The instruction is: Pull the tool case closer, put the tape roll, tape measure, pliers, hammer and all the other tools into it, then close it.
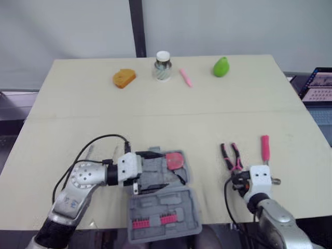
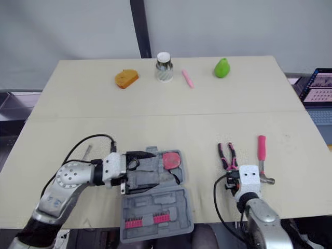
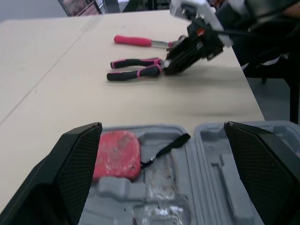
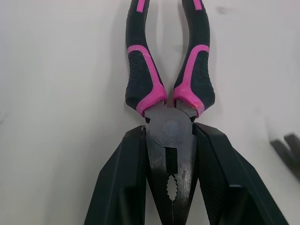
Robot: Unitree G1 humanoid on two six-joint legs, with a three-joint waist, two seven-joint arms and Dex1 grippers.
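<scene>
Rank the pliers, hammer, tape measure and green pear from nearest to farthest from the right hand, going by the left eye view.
1. pliers: head held in the right hand.
2. hammer: just to that hand's right.
3. tape measure: in the tool case, off to the left.
4. green pear: at the table's far edge.

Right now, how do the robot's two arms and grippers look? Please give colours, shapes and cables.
Both arms are silver-grey metal with rounded joints: the left arm and the right arm. Each wrist carries a white boxy housing and a looping black cable. The left gripper and right gripper each have two black wedge-shaped fingers, the left pair meshed inside.
</scene>
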